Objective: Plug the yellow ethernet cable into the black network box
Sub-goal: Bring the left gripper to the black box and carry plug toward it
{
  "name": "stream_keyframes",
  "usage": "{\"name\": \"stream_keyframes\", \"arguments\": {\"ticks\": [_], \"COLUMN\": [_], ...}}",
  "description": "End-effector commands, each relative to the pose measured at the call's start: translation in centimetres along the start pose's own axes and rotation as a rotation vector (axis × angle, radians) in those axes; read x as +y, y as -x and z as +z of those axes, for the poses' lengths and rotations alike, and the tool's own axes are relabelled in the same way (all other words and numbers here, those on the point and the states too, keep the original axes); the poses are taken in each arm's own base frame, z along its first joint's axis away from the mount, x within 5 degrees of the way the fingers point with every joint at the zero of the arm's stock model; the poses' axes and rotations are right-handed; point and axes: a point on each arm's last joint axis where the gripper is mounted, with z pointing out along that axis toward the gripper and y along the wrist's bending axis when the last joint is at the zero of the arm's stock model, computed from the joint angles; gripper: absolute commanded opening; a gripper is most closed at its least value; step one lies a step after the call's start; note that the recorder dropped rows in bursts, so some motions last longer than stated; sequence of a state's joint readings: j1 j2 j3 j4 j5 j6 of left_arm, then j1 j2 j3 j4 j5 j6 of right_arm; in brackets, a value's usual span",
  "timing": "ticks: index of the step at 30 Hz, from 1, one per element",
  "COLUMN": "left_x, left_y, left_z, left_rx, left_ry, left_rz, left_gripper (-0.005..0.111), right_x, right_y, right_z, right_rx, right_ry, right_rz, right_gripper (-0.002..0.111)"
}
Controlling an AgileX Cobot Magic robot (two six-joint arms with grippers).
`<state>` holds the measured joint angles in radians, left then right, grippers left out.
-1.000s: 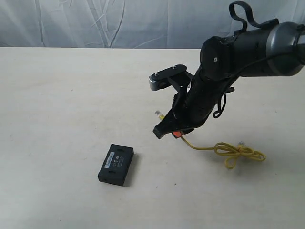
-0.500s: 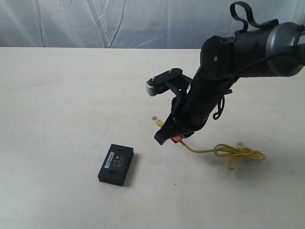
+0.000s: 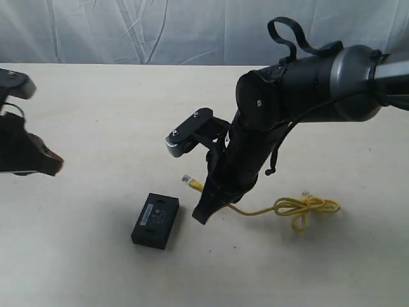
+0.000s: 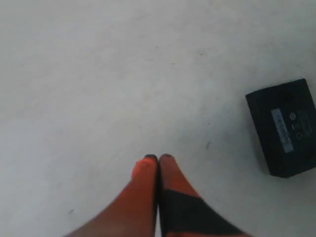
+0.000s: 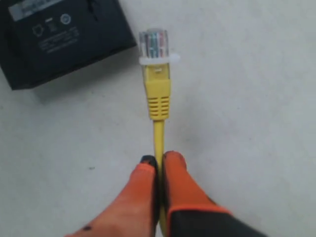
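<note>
1. Pinches the yellow ethernet cable [image 5: 157,98] in the right gripper [image 5: 158,159] just behind the boot, leaving the clear plug free to aim.
2. Finds the black network box [image 3: 156,220] flat at 7 o'clock of the plug, near but apart.
3. Holds the left gripper [image 4: 158,159] pressed together, empty, at 10 o'clock of the box; probably ready to steady it.
4. Cannot make out the port; box cropped in both wrist views.

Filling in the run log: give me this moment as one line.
right gripper: shut on yellow ethernet cable | plug: near black network box, not inserted | left gripper: shut, empty
</note>
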<state>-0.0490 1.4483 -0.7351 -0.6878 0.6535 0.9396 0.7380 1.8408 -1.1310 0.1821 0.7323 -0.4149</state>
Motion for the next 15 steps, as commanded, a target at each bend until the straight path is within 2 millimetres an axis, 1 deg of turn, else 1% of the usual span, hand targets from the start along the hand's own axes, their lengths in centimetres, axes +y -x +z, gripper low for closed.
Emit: {"name": "stream_keyframes", "arguments": {"ticks": [1, 2, 3, 4, 6, 10, 15], "left_x": [-0.8, -1.1, -1.3, -1.8, -1.9, -1.8, -1.9], "left_y": [1.4, 1.7, 1.9, 2.1, 2.0, 1.8, 1.9], "left_z": [5.9, 7.1, 7.6, 8.3, 9.2, 9.8, 9.8], "left_rx": [0.095, 0.118, 0.125, 0.138, 0.157, 0.168, 0.162], "left_ry": [-0.160, -0.181, -0.189, -0.204, -0.221, -0.233, -0.236], "left_rz": [0.150, 0.162, 0.168, 0.199, 0.233, 0.245, 0.256], "left_gripper": [0.000, 0.000, 0.000, 0.000, 0.000, 0.000, 0.000], "right_x": [1.5, 2.4, 2.9, 3.9, 5.2, 5.7, 5.6], "right_y": [-0.5, -0.6, -0.7, -0.7, -0.6, -0.6, -0.1], "right_z": [0.6, 1.3, 1.6, 2.1, 2.8, 4.0, 4.5], "right_rx": [0.087, 0.121, 0.131, 0.145, 0.162, 0.172, 0.124], "right_ry": [0.023, 0.039, 0.044, 0.053, 0.054, 0.068, 0.056], "right_rz": [-0.072, -0.095, -0.109, -0.150, -0.202, -0.202, -0.185], "right_gripper": [-0.001, -0.001, -0.001, -0.001, -0.001, -0.001, -0.001]}}
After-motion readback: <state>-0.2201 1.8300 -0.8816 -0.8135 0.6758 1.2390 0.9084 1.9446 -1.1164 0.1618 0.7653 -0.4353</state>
